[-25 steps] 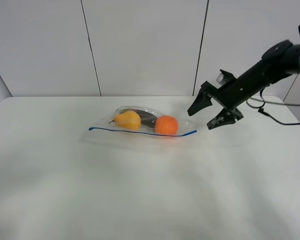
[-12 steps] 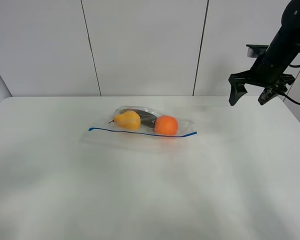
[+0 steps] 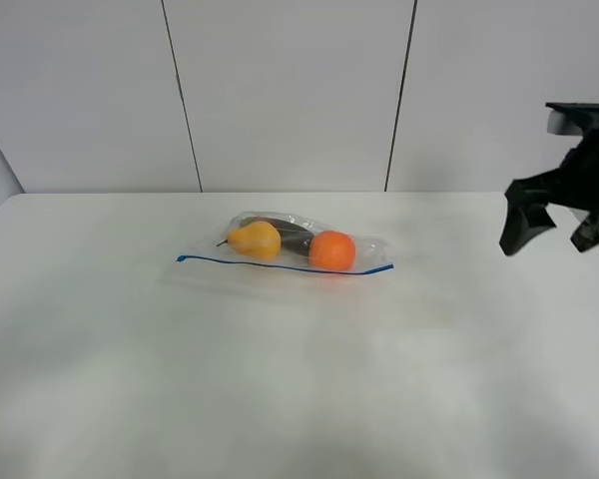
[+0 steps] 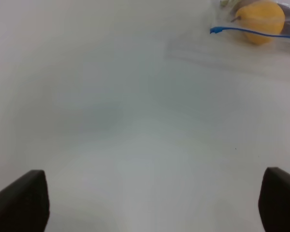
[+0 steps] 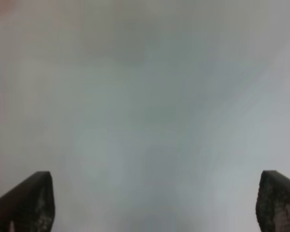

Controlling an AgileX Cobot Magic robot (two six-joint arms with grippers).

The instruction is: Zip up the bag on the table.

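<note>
Bag (image 3: pixel 285 249) with its blue zip strip (image 3: pixel 280 265) lies flat mid-desk (image 3: pixel 280 379). Right tool (image 3: pixel 559 232) hangs spread wide, empty, well off to the side; left tool (image 4: pixel 145 203) spread wide too.

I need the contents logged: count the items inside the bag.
3. A pear at the left end of the bag, an orange toward the right, and a dark item behind them. Anything smaller could be hidden.

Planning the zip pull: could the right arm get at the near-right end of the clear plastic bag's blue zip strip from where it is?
Probably yes: bare white table lies between the open right gripper and the strip's end.
</note>
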